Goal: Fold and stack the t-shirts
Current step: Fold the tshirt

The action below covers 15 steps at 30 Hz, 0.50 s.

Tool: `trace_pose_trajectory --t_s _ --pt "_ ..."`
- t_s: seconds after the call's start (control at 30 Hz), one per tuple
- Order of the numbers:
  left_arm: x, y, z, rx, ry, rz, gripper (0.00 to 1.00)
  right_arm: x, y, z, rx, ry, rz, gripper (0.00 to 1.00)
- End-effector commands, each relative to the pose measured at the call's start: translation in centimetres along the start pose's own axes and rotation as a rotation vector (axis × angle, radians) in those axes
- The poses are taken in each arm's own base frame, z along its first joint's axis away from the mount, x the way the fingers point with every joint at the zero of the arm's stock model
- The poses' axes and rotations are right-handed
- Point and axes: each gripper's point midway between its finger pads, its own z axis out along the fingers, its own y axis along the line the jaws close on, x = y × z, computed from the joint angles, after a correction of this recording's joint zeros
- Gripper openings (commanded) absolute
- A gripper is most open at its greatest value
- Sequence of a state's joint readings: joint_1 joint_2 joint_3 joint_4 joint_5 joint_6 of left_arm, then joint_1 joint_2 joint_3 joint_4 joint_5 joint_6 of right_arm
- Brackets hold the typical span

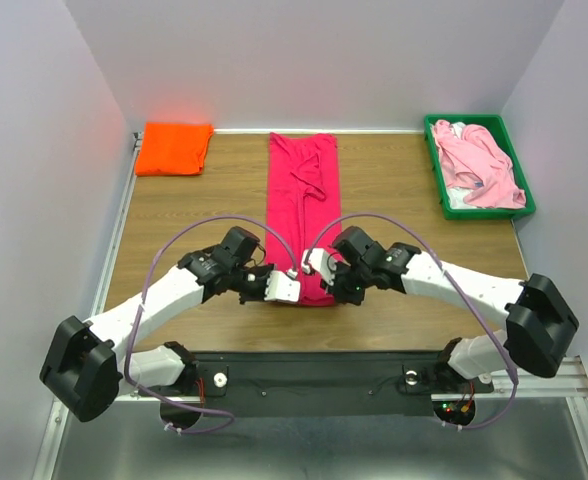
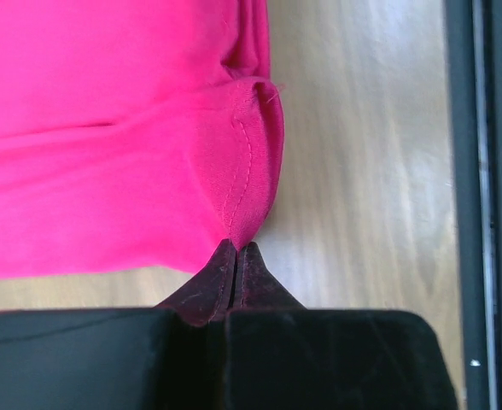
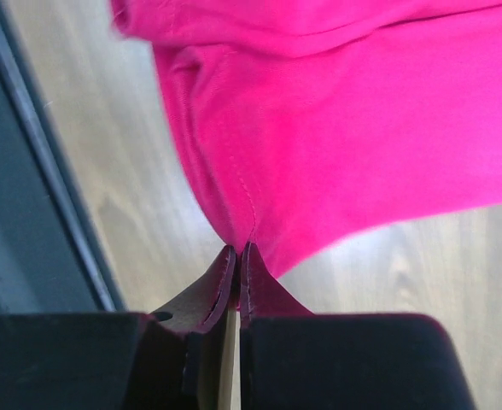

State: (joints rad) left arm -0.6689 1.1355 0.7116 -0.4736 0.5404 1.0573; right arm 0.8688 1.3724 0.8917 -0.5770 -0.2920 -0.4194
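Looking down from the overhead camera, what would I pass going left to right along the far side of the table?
orange t-shirt → crimson t-shirt, laid out long in the middle → green tray with the pale pink t-shirt heaped in it.

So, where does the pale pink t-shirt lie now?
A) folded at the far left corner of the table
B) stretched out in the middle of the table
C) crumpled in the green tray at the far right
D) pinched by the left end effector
C: the pale pink t-shirt lies crumpled inside the green tray; the left end effector is shut on the crimson t-shirt in the middle instead.
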Motion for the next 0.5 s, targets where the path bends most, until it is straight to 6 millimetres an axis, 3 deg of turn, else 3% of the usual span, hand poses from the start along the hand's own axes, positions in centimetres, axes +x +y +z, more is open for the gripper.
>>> trace_pose_trajectory --t_s 0.0,0.27,0.33,0.4,0.47 --pt "-2.1 3.7 -1.5 -0.096 -0.037 0.039 0.00 -2.8 -4.3 -2.1 0.099 -0.057 -0.007 0.01" --pt "-1.6 9.8 -2.6 -0.212 -0.018 0.092 0.00 -5.2 -11.1 -3.1 0.170 -0.078 -0.028 0.00" --pt "-1.2 12.3 -3.1 -0.282 -0.010 0.104 0.00 -5.3 -13.8 -3.4 0.199 -0.078 -0.026 0.01" --pt "-0.5 14.4 -3.4 -0.329 0.001 0.123 0.00 -5.4 -15.2 -3.3 0.206 -0.078 -0.027 0.01" --pt "-0.9 16.4 -3.8 -0.362 -0.002 0.152 0.00 -5.9 -17.3 -3.2 0.218 -0.083 -0.035 0.01"
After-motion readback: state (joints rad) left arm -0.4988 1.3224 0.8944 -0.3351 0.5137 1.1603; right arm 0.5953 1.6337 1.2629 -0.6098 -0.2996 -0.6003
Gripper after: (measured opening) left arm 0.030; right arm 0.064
